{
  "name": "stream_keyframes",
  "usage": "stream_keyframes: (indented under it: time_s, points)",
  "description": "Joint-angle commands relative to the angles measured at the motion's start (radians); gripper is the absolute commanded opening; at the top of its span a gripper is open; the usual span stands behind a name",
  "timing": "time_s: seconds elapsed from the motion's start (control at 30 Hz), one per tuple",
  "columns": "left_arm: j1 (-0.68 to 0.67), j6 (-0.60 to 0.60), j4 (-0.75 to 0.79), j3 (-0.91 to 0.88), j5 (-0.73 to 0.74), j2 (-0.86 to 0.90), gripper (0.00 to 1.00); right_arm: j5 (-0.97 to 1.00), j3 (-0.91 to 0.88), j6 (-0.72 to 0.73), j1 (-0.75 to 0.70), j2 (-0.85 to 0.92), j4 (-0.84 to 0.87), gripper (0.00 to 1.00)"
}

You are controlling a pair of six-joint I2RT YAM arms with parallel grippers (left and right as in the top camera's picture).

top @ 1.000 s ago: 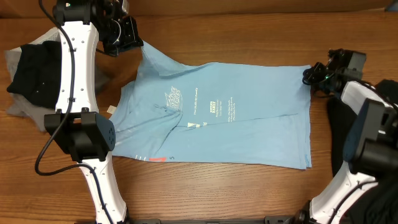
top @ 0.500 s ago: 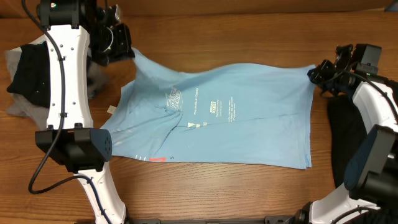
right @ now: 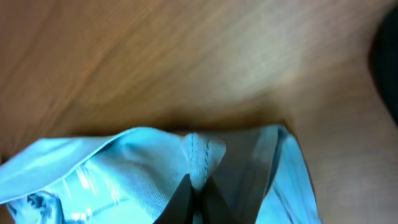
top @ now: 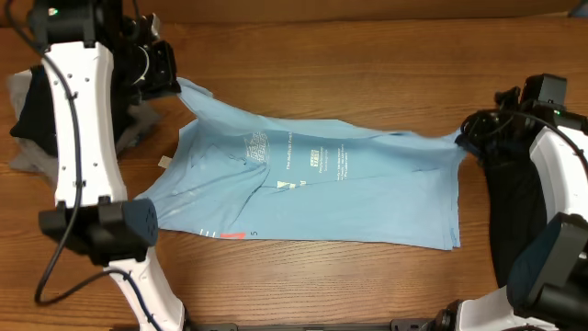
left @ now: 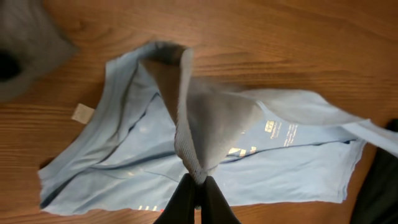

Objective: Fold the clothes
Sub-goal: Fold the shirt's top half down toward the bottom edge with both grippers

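Barely begun: shirt held taut, no neat fold yet

Across the middle of the wooden table [top: 367, 55] lies the light blue T-shirt [top: 349, 198], small print up, its far edge lifted off the wood. A black and grey pile [top: 37, 110] waits at 9 o'clock and a black garment [top: 510, 202] at 4 o'clock. The left gripper [top: 170, 78], at 10 o'clock, is pressed together on one shirt corner. The right gripper [top: 462, 140], at 3 o'clock, pinches the opposite corner. Folding looks hardly started, and every garment remains to do.
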Motion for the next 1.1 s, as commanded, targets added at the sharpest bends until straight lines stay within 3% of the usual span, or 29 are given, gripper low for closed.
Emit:
stream_keyframes:
  time_s: [0.0,0.47,0.9,1.07]
  points:
    - [0.005,0.030,-0.003,-0.032,-0.061,-0.109,0.04,0.020,0.020,-0.019,-0.003,-0.031,-0.061,0.04]
    - [0.005,0.030,0.026,-0.427,-0.233,-0.188,0.04,0.110,0.019,-0.029,-0.003,-0.031,-0.244,0.05]
    - [0.005,0.026,0.028,-0.476,-0.249,-0.188,0.08,0.278,0.019,0.043,-0.003,-0.031,-0.370,0.05]
    - [0.005,0.029,0.010,-0.476,-0.261,-0.188,0.09,0.278,0.019,0.039,-0.002,-0.031,-0.408,0.11]
